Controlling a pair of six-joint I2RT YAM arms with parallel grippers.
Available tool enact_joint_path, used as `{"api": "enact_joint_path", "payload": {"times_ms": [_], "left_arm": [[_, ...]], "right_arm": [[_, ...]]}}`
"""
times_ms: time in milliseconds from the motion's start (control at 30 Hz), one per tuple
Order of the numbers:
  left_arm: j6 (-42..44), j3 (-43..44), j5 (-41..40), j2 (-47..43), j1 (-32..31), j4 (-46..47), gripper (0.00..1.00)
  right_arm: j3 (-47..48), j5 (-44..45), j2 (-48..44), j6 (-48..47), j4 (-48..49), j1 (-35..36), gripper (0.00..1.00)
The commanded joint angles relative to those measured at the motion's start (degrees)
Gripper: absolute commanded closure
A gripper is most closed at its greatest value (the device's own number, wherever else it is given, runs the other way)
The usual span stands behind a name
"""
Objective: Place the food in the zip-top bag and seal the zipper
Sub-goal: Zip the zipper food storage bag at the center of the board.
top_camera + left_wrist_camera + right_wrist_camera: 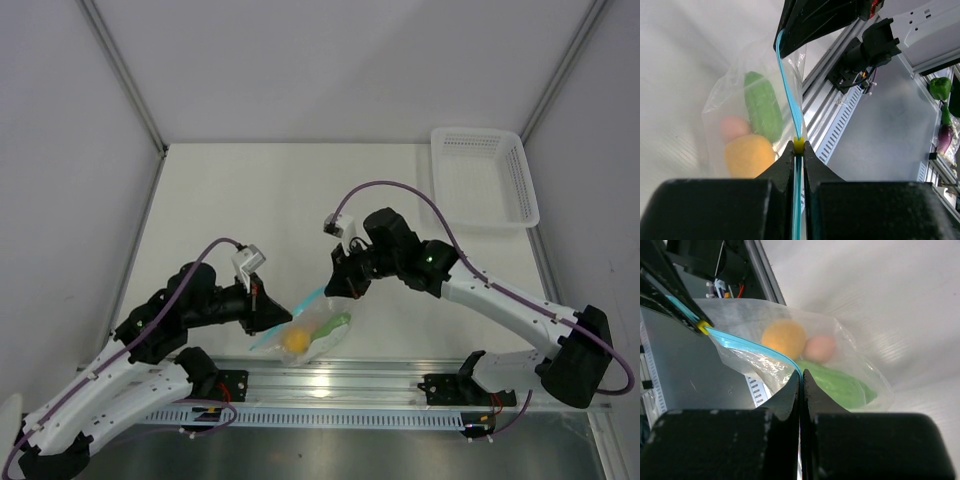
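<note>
- Here the left tool (798, 148) is seen clenched on the zipper (789, 90), with a small yellow piece, taken to be the slider (702, 327), pinched right at its fingertips.
- The right tool (801, 376) is likewise clenched on the same blue strip, at a point well along it from the slider. A stretch of zipper is drawn taut between the two tools.
- The bag (760, 362) is hung from that strip between the tools, over the near edge of the table (260, 200) and close to the metal rail (330, 380). Whether its bottom rests on anything cannot be told.
- The food is found inside the bag: the orange piece (784, 337) and the green piece (835, 385) lie close together, and a pale pink piece (819, 348) is seen beside them.
- The white basket (476, 143) is set well apart, at the far right corner of the table.
- The loading is judged to be done, so sealing is the step in hand. Whether the stretch of strip between the tools is already pressed shut cannot be made out.
- For the next move, one end of the strip would need to be anchored firmly by the right tool while the slider is drawn along toward it.
- The strip should be kept straight and taut, so that the slider neither jams nor slips free of the grip.
</note>
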Motion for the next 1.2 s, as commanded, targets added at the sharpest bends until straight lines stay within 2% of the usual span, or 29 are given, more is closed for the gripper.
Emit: {"api": "enact_joint_path", "payload": {"times_ms": [0,433,1167], "left_arm": [[-0.7,1.5,0.5,-2.4,0.1,-2.9,0.94],[-1.3,1.9,-0.8,-4.7,0.1,-5.1,0.94],[-2.0,2.6,-2.0,-8.3,0.1,-8.5,0.95]], "right_arm": [[-2.2,7.8,-2.8,3.7,3.4,-2.3,1.00],[-5.0,14.7,-5.2,12.0,1.5,-3.8,1.00],[-7.3,20.2,-9.9,14.2,-2.0,-4.8,1.00]]}}
